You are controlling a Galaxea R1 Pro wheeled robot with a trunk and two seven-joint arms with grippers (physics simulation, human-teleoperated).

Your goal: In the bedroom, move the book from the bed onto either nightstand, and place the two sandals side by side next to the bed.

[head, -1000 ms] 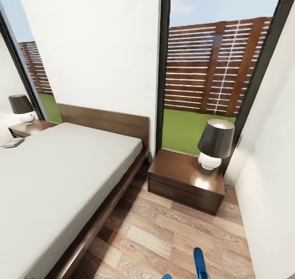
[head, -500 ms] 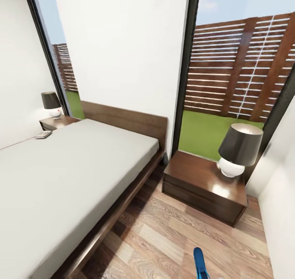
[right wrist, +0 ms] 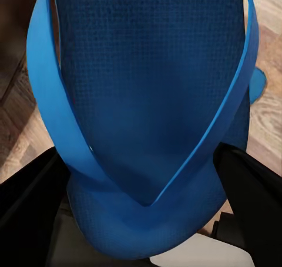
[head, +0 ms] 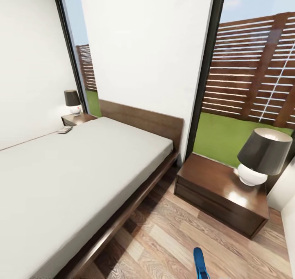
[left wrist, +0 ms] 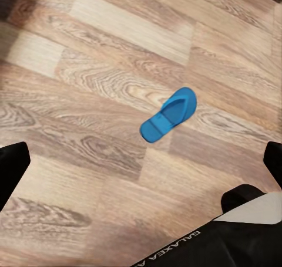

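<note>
One blue sandal (right wrist: 147, 102) sits close before the right wrist camera, and my right gripper (right wrist: 141, 205) is shut on its toe end, with a black finger (right wrist: 29, 208) on each side. Its tip (head: 200, 264) pokes up at the head view's lower edge. The other sandal (left wrist: 168, 114) lies flat on the wood floor (left wrist: 88, 73), below my left gripper (left wrist: 143, 167), which is open and empty. The bed (head: 73, 176) with its grey mattress lies at the left. The book (head: 64, 129) rests on the mattress's far edge, near the far nightstand (head: 78, 119). The near nightstand (head: 221, 191) stands right of the bed.
Each nightstand carries a lamp with a dark shade: one on the near nightstand (head: 262, 156) and one on the far nightstand (head: 72, 101). Tall dark-framed windows (head: 250, 86) show grass and a slatted fence. White walls close in at left and right. A strip of plank floor (head: 172, 238) runs between bed and near nightstand.
The camera has swung left, so bed, nightstands and windows sit further right in the picture. The held sandal keeps its place at the lower edge. A second blue tip there has left the view.
</note>
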